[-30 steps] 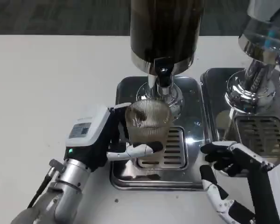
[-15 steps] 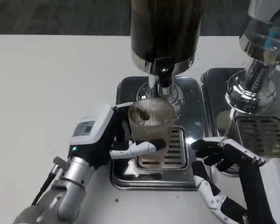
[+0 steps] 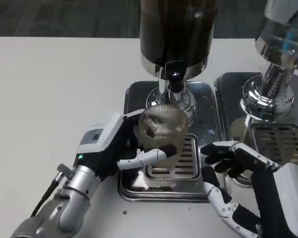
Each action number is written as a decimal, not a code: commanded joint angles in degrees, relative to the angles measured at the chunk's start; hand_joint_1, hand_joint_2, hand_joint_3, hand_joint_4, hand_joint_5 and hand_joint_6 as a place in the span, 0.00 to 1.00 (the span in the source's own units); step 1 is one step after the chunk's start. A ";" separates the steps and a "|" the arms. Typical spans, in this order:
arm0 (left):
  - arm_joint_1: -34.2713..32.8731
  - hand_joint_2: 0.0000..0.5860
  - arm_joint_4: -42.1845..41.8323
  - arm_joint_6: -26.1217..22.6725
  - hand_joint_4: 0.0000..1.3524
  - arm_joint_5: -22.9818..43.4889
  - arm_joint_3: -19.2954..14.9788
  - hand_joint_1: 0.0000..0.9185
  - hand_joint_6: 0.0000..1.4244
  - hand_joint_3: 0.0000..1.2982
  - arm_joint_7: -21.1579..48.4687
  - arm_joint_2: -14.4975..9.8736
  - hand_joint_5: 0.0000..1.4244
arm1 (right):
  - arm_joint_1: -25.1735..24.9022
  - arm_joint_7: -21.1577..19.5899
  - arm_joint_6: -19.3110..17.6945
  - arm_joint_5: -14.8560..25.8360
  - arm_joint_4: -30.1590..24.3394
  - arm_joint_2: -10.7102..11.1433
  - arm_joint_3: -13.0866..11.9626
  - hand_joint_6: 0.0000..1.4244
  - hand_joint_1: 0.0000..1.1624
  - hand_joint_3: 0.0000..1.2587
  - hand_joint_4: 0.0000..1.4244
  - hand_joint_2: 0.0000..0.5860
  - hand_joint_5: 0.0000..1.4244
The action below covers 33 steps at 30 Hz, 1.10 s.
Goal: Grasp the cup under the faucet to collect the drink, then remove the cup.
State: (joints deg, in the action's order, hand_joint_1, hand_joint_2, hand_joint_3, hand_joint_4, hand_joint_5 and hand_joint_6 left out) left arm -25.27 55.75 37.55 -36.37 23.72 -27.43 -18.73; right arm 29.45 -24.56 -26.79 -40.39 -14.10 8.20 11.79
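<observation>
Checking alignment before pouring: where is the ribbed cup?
Head view, centre: the clear ribbed glass cup sits in the left hand, just below the dispenser's faucet, above the metal drip tray.

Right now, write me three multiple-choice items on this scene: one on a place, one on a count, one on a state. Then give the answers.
1. Where is the cup?
A. below the tap, over the drip tray
B. on the bare table left of the tray
C. on the second tray at the right

2. How many drink dispensers stand on the table?
A. one
B. two
C. four

3. What is the left hand doing?
A. lying flat on the table
B. gripping the cup
C. pressing the tap

Answers: 1 A, the ribbed cup sits straight under the dark dispenser, above the slotted grate. 2 B, the dark dispenser in the middle and a clear dispenser at the right edge. 3 B, its fingers wrap the cup's base, while the right hand holds nothing beside the tray.
</observation>
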 commanded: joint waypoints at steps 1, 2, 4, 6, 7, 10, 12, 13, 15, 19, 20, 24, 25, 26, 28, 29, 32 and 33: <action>0.30 0.13 0.12 -0.40 0.38 -0.50 0.70 0.10 0.56 0.31 1.81 -0.40 0.47 | -0.51 0.26 0.15 0.65 0.37 -0.18 0.19 0.51 0.50 0.44 0.41 0.71 0.46; 0.35 0.12 -0.04 -0.57 0.36 -0.62 0.74 0.10 0.54 0.30 1.84 -0.51 0.46 | -0.56 0.23 0.12 0.64 0.44 -0.18 0.22 0.51 0.50 0.44 0.41 0.71 0.46; 0.50 0.12 -0.37 -0.78 0.34 -0.73 0.71 0.09 0.48 0.29 1.81 -0.74 0.42 | -0.75 0.19 0.09 0.66 0.64 -0.24 0.32 0.51 0.50 0.44 0.41 0.71 0.46; 0.62 0.12 -0.63 -0.76 0.33 -0.79 0.69 0.09 0.45 0.28 1.77 -0.91 0.41 | -0.88 0.19 0.03 0.76 0.84 -0.21 0.34 0.51 0.50 0.44 0.41 0.71 0.45; 0.73 0.12 -0.84 -0.63 0.32 -0.74 0.65 0.09 0.44 0.28 1.89 -1.05 0.41 | -0.93 0.19 -0.02 0.79 0.93 -0.17 0.33 0.51 0.50 0.44 0.41 0.71 0.45; 1.07 0.11 -1.40 -0.26 0.31 -0.46 0.48 0.08 0.41 0.28 2.32 -1.31 0.40 | -1.27 0.26 -0.11 0.95 1.26 -0.03 0.31 0.51 0.50 0.44 0.41 0.71 0.45; 1.33 0.09 -1.77 0.07 0.29 -0.12 0.33 0.07 0.40 0.27 2.85 -1.43 0.37 | -1.47 0.28 -0.13 1.09 1.47 0.04 0.31 0.51 0.50 0.44 0.41 0.71 0.45; 1.57 0.09 -2.02 0.55 0.29 0.24 0.20 0.06 0.39 0.26 3.31 -1.58 0.36 | -1.54 0.28 -0.15 1.15 1.56 0.08 0.29 0.51 0.50 0.44 0.41 0.71 0.45; 1.98 0.09 -2.49 1.16 0.27 0.75 -0.05 0.05 0.38 0.26 3.94 -1.76 0.35 | -1.81 0.27 -0.23 1.25 1.87 0.14 0.34 0.51 0.50 0.44 0.41 0.71 0.45; 3.39 0.08 -4.46 2.00 0.26 1.81 -0.96 0.05 0.38 0.25 4.28 -2.54 0.34 | -2.22 0.13 -0.34 1.34 2.39 0.13 0.51 0.50 0.50 0.44 0.41 0.71 0.45; 3.77 0.08 -5.05 2.11 0.26 2.11 -1.17 0.04 0.38 0.25 4.41 -2.73 0.34 | -2.28 0.07 -0.38 1.35 2.52 0.12 0.54 0.50 0.50 0.44 0.41 0.71 0.45; 5.57 0.08 -7.83 2.66 0.25 3.23 -2.34 0.04 0.37 0.25 5.05 -3.83 0.33 | -2.39 -0.19 -0.44 1.37 2.81 0.05 0.61 0.49 0.50 0.44 0.41 0.71 0.45; 6.10 0.08 -8.55 2.93 0.24 3.58 -2.81 0.04 0.37 0.25 5.27 -4.16 0.33 | -2.42 -0.29 -0.47 1.33 2.91 0.03 0.62 0.49 0.50 0.44 0.41 0.71 0.45; 6.50 0.08 -9.08 3.07 0.24 3.76 -3.20 0.04 0.37 0.25 5.49 -4.34 0.33 | -2.48 -0.38 -0.49 1.35 3.09 0.00 0.64 0.49 0.50 0.44 0.41 0.71 0.45; 7.32 0.08 -10.30 3.37 0.24 4.23 -3.94 0.04 0.36 0.24 5.94 -4.85 0.33 | -2.61 -0.49 -0.52 1.43 3.46 -0.07 0.66 0.49 0.50 0.44 0.41 0.71 0.45; 7.83 0.08 -11.18 3.59 0.24 4.59 -4.41 0.04 0.36 0.24 6.15 -5.27 0.33 | -2.67 -0.57 -0.55 1.45 3.64 -0.09 0.66 0.49 0.50 0.44 0.41 0.71 0.45; 9.11 0.08 -13.27 3.85 0.24 5.15 -5.55 0.04 0.36 0.23 6.45 -6.16 0.32 | -2.93 -0.81 -0.73 1.57 4.21 -0.14 0.63 0.49 0.50 0.44 0.40 0.71 0.45; 9.45 0.08 -13.79 3.84 0.24 5.26 -5.94 0.04 0.36 0.23 6.63 -6.32 0.32 | -3.00 -0.90 -0.76 1.54 4.29 -0.18 0.63 0.49 0.50 0.44 0.40 0.71 0.45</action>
State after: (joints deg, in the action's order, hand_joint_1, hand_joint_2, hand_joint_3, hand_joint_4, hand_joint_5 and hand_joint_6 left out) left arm -16.94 43.35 40.65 -31.73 18.67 -21.61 -24.17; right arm 26.87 -24.76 -26.84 -39.16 -10.42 8.20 12.31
